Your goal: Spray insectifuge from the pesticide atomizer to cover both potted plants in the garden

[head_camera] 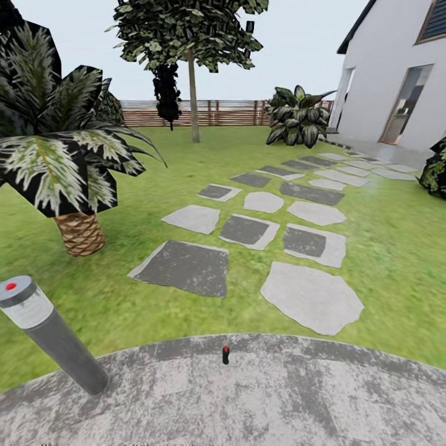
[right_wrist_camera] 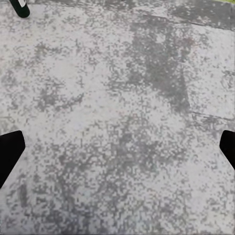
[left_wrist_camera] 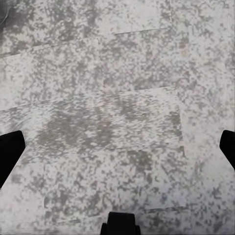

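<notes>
The pesticide atomizer point(head_camera: 225, 355) stands upright as a small dark bottle on the grey patio's far edge, just ahead of me at centre. Its dark green base with a white band shows in the right wrist view point(right_wrist_camera: 20, 7). Two potted plants with pointed, pale-speckled leaves stand far off: one point(head_camera: 300, 118) near the house corner, one point(head_camera: 435, 168) at the right edge, their pots hidden by the leaves. My left gripper point(left_wrist_camera: 117, 152) and right gripper point(right_wrist_camera: 117, 152) hang open over bare mottled concrete, holding nothing.
A grey bollard lamp point(head_camera: 49, 331) leans at the patio's left edge. A palm point(head_camera: 68, 161) stands on the lawn at left. Stepping stones point(head_camera: 248, 230) lead across the grass toward the white house point(head_camera: 396, 80). A tree point(head_camera: 193, 74) and slat fence point(head_camera: 223, 113) are behind.
</notes>
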Controlling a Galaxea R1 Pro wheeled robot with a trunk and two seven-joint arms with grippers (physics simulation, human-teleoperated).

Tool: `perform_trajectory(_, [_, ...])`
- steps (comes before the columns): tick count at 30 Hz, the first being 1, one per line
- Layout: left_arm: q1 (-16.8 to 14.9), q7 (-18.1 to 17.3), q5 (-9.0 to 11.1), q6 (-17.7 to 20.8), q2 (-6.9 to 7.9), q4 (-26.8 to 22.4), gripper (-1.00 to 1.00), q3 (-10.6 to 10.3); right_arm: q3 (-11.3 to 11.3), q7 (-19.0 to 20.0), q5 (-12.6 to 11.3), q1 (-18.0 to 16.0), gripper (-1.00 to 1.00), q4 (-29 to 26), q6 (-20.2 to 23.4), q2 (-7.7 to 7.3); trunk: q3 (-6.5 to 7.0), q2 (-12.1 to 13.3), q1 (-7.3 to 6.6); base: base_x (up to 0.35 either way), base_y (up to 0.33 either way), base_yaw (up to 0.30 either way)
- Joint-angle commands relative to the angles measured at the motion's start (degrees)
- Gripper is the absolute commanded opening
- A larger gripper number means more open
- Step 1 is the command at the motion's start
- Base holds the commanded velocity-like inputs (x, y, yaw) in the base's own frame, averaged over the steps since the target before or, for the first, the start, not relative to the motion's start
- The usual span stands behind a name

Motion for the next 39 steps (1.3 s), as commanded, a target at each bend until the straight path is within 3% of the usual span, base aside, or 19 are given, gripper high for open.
perform_trajectory(1, [0.0, 0.0, 0.1, -0.2, -0.02, 0.1, 1.00, 0.1, 0.0, 0.0, 0.1, 0.0, 1.00, 0.0, -0.2, -0.01, -0.10, 0.0, -0.01, 0.000, 0.000, 0.226])
perform_trajectory(7, [0.0, -0.1, 0.1, -0.2, -0.02, 0.0, 1.00, 0.1, 0.0, 0.0, 0.1, 0.0, 1.00, 0.0, -0.2, -0.01, -0.45, 0.0, -0.01, 0.000, 0.000, 0.226])
perform_trajectory(17, [-0.9, -0.1, -0.1, 0.5, 0.03, -0.2, 1.00, 0.0, 0.0, 0.3, 0.1, 0.0, 1.00, -0.1, -0.2, -0.01, -2.45, -4.0, 2.19, 0.000, 0.000, 0.081])
perform_trajectory(26, [-7.3, -0.2, -0.5, 0.8, -0.48, 0.0, 1.00, -0.5, -0.1, 0.0, 2.4, 0.0, 1.00, -0.9, -0.2, 0.03, -4.07, -7.6, 4.17, 0.000, 0.000, 0.001])
perform_trajectory(39, [-7.4, -0.1, -0.3, 0.5, -0.05, 0.7, 1.00, -0.4, -0.4, 0.0, 2.4, 0.0, 1.00, -0.2, -0.3, -0.01, -6.40, -12.9, 7.02, 0.000, 0.000, 0.000])
